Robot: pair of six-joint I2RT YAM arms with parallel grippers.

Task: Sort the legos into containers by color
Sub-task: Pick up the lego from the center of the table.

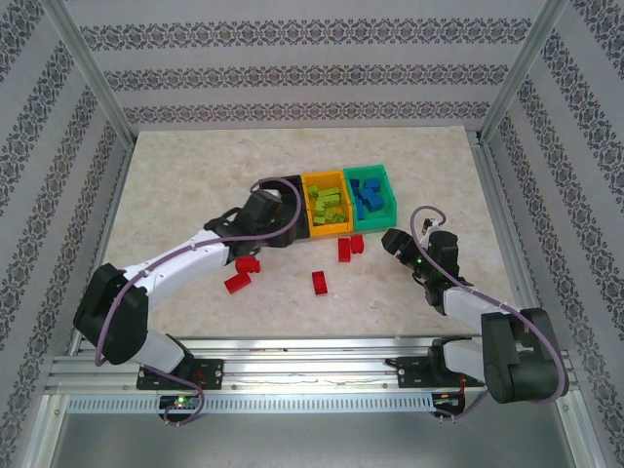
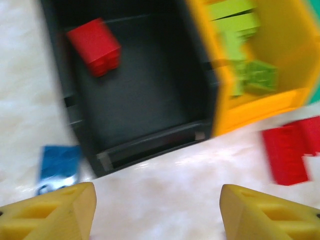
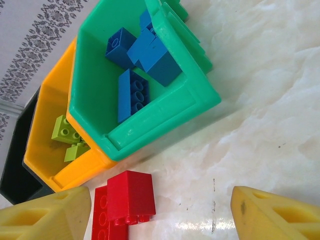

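Note:
Three joined containers stand mid-table: a black bin (image 2: 140, 100), a yellow-orange bin (image 1: 327, 226) and a green bin (image 1: 370, 174). One red lego (image 2: 95, 46) lies in the black bin. Lime green legos (image 2: 245, 75) fill the yellow-orange one, and blue legos (image 3: 132, 95) lie in the green one. My left gripper (image 1: 283, 229) hovers open over the table at the black bin's near wall, with nothing between its yellow fingers (image 2: 55, 212). My right gripper (image 3: 160, 215) is open too, near the green bin's front corner, and two red legos (image 3: 127, 195) lie by its left finger.
More red legos lie loose on the table in front of the bins (image 1: 319, 282), (image 1: 249, 264), (image 1: 237, 283). A small blurred blue piece (image 2: 59, 162) sits just left of the black bin. Patterned walls and metal posts (image 1: 88, 68) fence the table in.

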